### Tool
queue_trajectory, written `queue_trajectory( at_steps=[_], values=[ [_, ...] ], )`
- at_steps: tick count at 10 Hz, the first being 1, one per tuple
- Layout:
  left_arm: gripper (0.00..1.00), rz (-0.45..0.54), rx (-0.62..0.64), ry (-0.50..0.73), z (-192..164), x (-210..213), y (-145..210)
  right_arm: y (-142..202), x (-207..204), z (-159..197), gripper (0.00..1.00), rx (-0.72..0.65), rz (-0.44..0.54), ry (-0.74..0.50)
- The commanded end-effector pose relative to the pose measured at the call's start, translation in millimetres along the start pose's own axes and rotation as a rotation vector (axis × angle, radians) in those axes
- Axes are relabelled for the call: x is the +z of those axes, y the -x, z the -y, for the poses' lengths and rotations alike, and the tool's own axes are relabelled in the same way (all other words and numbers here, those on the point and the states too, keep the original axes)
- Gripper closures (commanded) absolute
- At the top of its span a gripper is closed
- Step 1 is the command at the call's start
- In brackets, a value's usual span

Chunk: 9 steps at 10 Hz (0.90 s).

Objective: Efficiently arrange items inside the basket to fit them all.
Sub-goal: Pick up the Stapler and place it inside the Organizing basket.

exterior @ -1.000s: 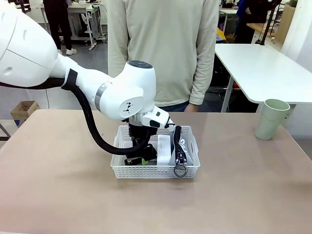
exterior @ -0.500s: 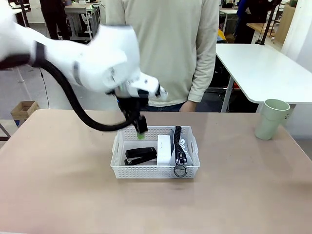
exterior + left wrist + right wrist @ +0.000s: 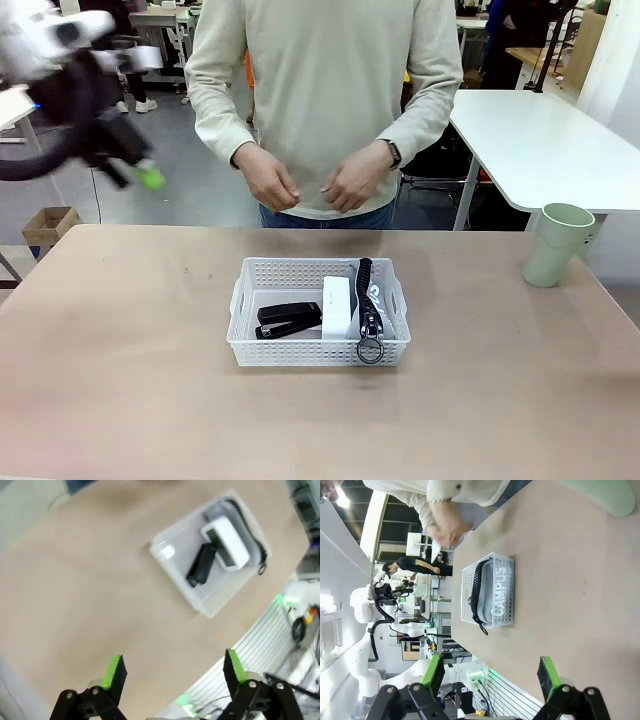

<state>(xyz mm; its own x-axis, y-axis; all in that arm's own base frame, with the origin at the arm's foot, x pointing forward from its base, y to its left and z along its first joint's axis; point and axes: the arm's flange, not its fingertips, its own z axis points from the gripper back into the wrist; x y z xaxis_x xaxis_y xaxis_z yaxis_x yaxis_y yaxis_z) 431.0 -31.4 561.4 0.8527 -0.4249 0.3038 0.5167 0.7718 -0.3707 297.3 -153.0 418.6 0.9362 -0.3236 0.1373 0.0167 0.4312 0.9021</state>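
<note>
left pincer (image 3: 174,662): jaws wide apart, nothing between the green pads; it hangs high over the surface (image 3: 120,330), and in the front view it is a blur at the upper left, beyond the far left corner
right pincer (image 3: 491,667): jaws wide apart and empty, well clear of the basket, which lies farther along the surface in its own view
basket (image 3: 300,352): sits flat near the middle of the surface, one long side toward the robot, the other toward the person
stapler (image 3: 288,320): lies flat on the basket floor in the left part, just beside the white box
white box (image 3: 337,306): stands on edge in the basket between the stapler and the pouch
pouch (image 3: 372,300): stands on edge along the basket's right end, black zipper up, its ring hanging over the near rim (the right wrist view shows "CAMPUS" through the lattice wall)
cup (image 3: 556,244): upright on the surface at the far right, well apart from the basket and outside it
person: stands at the far side, both hands (image 3: 345,187) held close together at waist height, above the far edge and touching nothing on the surface
</note>
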Motion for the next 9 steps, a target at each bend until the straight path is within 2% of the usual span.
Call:
queue_trajectory(
  at_steps=[1, 2, 3, 4, 5, 6, 9],
  values=[
    [0.0, 0.21, 0.243, 0.161, -76, 21, 61, -1, 1, -2, 0.0, 0.018, 0.009, -0.018],
    [0.0, 0.343, 0.347, 0.307, -125, 38, 115, -1, 1, -2, 0.0, 0.018, 0.009, -0.018],
    [0.0, 0.484, 0.401, 0.461, -168, 44, 160, -1, 1, -2, 0.0, 0.018, 0.009, -0.018],
    [0.0, 0.616, 0.362, 0.67, -199, 37, 196, -1, 1, -2, 0.0, 0.018, 0.009, -0.018],
    [0.0, 0.662, 0.365, 0.723, -217, 19, 214, -1, 1, -2, 0.0, 0.018, 0.009, -0.018],
    [0.0, 0.391, 0.41, 0.373, -177, 50, 194, -1, 1, -2, 0.0, 0.018, 0.009, -0.018],
    [0.0, 0.391, 0.41, 0.373, -177, 50, 194, -1, 1, -2, 0.0, 0.018, 0.009, -0.018]
  ],
)
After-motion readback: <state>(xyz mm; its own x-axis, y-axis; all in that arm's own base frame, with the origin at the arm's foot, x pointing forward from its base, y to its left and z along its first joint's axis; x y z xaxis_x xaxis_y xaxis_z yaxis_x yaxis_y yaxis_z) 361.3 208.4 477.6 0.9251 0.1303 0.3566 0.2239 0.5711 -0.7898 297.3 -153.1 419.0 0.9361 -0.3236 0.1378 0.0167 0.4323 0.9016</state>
